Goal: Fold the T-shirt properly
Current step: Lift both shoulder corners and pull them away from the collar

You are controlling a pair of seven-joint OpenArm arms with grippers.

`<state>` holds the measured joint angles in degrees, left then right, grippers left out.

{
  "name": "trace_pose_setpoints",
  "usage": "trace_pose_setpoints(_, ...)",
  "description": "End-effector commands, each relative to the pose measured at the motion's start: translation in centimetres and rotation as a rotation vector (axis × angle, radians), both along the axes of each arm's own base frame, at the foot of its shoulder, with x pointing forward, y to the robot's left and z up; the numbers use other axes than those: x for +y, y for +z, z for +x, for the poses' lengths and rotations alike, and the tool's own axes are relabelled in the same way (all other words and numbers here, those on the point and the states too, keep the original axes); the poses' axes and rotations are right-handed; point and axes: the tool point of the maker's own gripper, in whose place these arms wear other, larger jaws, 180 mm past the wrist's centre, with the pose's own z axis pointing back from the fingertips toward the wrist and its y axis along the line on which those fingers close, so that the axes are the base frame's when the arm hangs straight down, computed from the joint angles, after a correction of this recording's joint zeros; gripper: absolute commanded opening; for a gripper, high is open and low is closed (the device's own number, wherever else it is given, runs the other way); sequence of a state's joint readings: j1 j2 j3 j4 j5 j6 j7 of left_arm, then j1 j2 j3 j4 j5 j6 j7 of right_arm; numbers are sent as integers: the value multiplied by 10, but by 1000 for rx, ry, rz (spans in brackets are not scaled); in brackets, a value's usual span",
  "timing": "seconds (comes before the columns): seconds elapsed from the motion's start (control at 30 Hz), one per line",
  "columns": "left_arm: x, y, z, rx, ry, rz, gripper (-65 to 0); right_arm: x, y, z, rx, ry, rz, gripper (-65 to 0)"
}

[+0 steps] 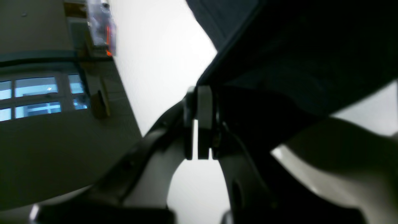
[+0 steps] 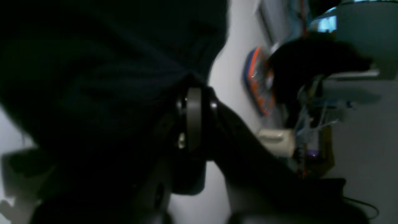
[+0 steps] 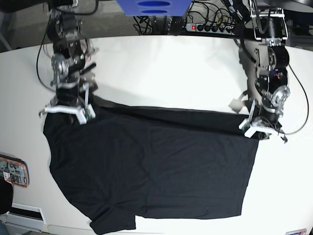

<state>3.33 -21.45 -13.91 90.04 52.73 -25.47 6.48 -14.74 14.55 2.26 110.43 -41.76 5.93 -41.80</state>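
The black T-shirt (image 3: 151, 161) lies spread on the white table (image 3: 171, 68), its far edge stretched in a straight line between my two grippers. My right gripper (image 3: 68, 113), on the base view's left, is shut on the shirt's far left corner. In the right wrist view this gripper (image 2: 193, 91) has its fingers pressed together with dark cloth (image 2: 108, 62) hanging over them. My left gripper (image 3: 257, 128), on the base view's right, is shut on the far right corner. In the left wrist view it (image 1: 200, 90) pinches the cloth's (image 1: 295, 46) hem. A sleeve (image 3: 112, 223) lies at the near left.
A power strip (image 3: 210, 27) and cables lie along the table's far edge, beside a blue object (image 3: 151, 7). An orange and blue item (image 3: 12, 171) sits at the table's left edge. The table's near edge runs close under the shirt's hem.
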Motion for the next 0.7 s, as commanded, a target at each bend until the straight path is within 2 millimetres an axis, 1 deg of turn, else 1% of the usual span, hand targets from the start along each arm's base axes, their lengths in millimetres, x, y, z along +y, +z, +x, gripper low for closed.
trace_pose_setpoints(0.0,4,23,14,-72,1,18,-650,-4,25,16,-88,-3,-16,-650)
trace_pose_setpoints(0.07,4,28,18,-84,0,18,-650,-4,32,26,-113,-6,-17,-650)
trace_pose_setpoints(0.13,0,30,22,-90,-9,17,-650,-7,32,33,-117,-12,-19,-650)
trace_pose_setpoints(0.2,-13,26,23,-78,-44,16,-650,-5,28,38,-107,-7,-18,-650)
trace_pose_setpoints(0.33,-29,21,26,-65,-87,15,-650,5,25,53,-105,19,-18,-650)
trace_pose_setpoints(0.43,-34,10,25,-39,-100,12,-650,5,11,53,-67,21,-22,-650)
trace_pose_setpoints(0.5,-32,12,33,-41,-91,10,-650,2,2,52,-42,15,-25,-650)
trace_pose_setpoints(0.57,-26,3,35,-18,-75,4,-650,-2,-14,49,-2,7,-30,-650)
trace_pose_setpoints(0.6,-23,2,38,-15,-70,3,-650,-4,-22,47,20,4,-32,-650)
trace_pose_setpoints(0.67,-23,8,46,-31,-68,2,-650,-9,-38,43,65,-7,-38,-650)
